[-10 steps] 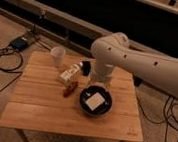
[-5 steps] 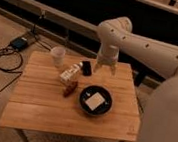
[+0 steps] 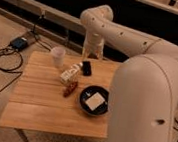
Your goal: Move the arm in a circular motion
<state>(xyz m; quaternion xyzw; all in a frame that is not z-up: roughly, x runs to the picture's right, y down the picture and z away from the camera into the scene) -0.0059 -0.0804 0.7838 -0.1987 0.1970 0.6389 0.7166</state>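
The cream-white arm [image 3: 145,89] fills the right side of the camera view with a thick near segment. It runs up and left to a rounded joint [image 3: 97,17], then drops straight down over the far part of the wooden table [image 3: 51,107]. The gripper [image 3: 92,52] is at the low end of that drop, high over the table's far part and above a black phone [image 3: 86,67]. It holds nothing that I can see.
On the table are a white cup [image 3: 58,57], a white carton [image 3: 70,74], a reddish-brown snack [image 3: 70,88] and a black bowl [image 3: 84,104] holding a white item. Cables and a power box [image 3: 20,43] lie on the floor at left. A dark ledge runs behind.
The arm has swung back from over the bowl toward the table's far edge. Its near segment has come closer and now fills the right side.
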